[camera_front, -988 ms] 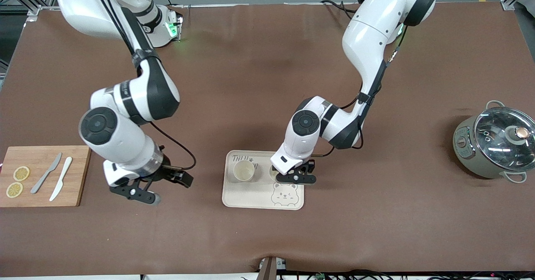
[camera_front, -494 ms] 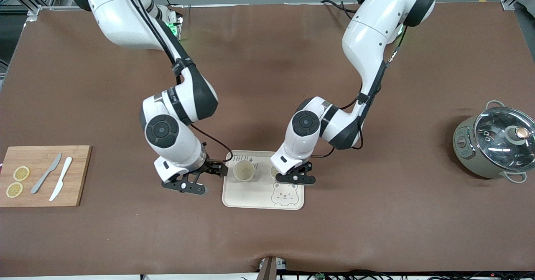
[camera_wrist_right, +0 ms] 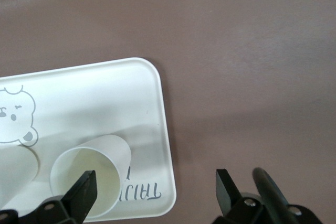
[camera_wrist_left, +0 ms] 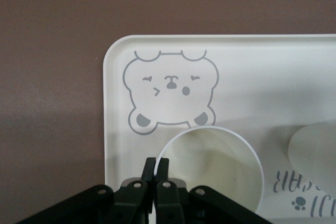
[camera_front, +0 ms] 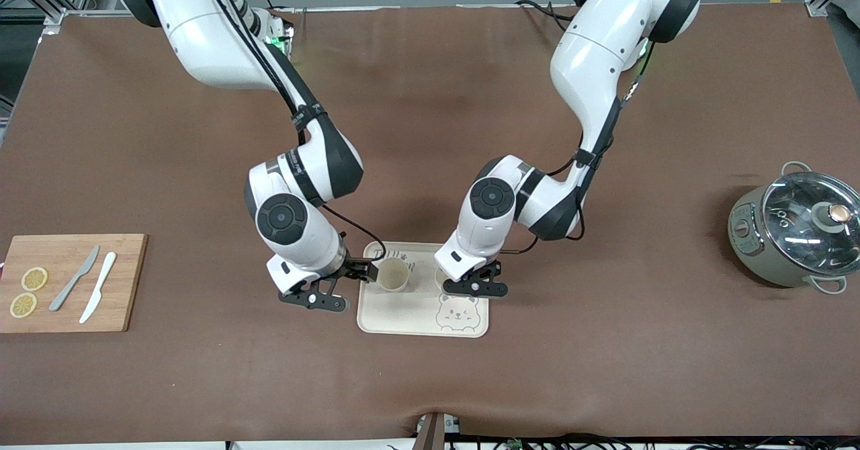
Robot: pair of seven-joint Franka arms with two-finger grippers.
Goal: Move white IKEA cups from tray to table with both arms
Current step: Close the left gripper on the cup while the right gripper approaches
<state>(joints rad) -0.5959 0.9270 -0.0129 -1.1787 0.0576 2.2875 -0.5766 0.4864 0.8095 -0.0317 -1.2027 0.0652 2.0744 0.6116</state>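
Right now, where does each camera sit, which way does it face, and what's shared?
Front: high across the table, facing the robots, bear tray central.
Left wrist: on the left arm, looking down past the left gripper, shut on the gripped cup's rim.
Right wrist: on the right arm, looking down through the open right gripper at the free cup.
All share the tray and both cups.

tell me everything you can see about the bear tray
The bear tray is a cream rectangle with rounded corners and a low raised rim, smooth like plastic or melamine. A grey line-drawn bear face marks one corner and grey lettering another. It lies flat on the brown table mat. Two white cups stand upright on it. The left hand is shut on one cup's rim; the open right hand approaches the other.
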